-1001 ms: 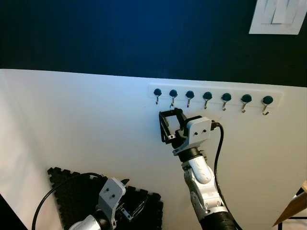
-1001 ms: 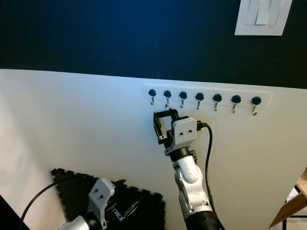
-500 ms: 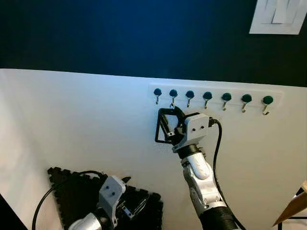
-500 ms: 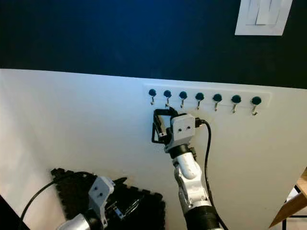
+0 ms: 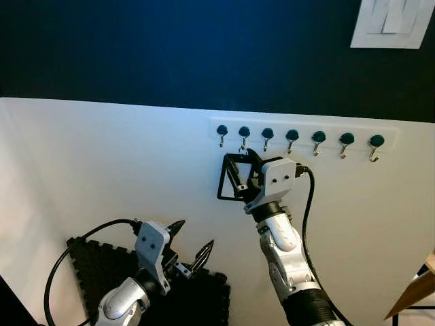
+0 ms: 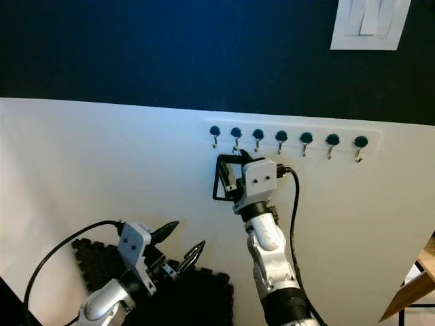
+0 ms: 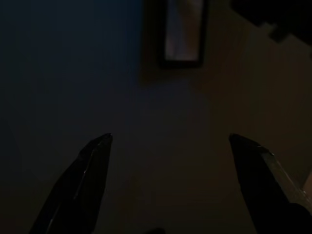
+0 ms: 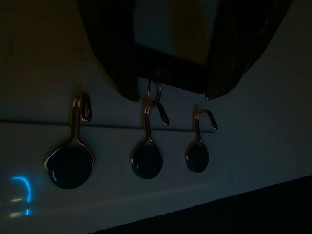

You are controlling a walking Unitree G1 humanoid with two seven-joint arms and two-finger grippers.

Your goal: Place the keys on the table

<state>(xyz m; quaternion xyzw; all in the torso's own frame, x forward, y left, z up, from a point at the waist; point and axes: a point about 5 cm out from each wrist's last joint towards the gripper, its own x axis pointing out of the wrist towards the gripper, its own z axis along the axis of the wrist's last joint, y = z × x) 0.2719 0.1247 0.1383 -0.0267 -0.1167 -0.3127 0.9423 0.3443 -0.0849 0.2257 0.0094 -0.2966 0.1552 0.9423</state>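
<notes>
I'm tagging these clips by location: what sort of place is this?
Probably a home entryway or hallway wall: a row of key hooks on the white lower wall, a light switch plate on the dark upper wall, and a foam floor mat.

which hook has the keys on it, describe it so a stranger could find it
On the white wall below the dark blue band runs a white rail of seven dark-knobbed metal hooks. Take the second hook from the left. It alone carries a small metal key ring, with the right gripper just below.
</notes>
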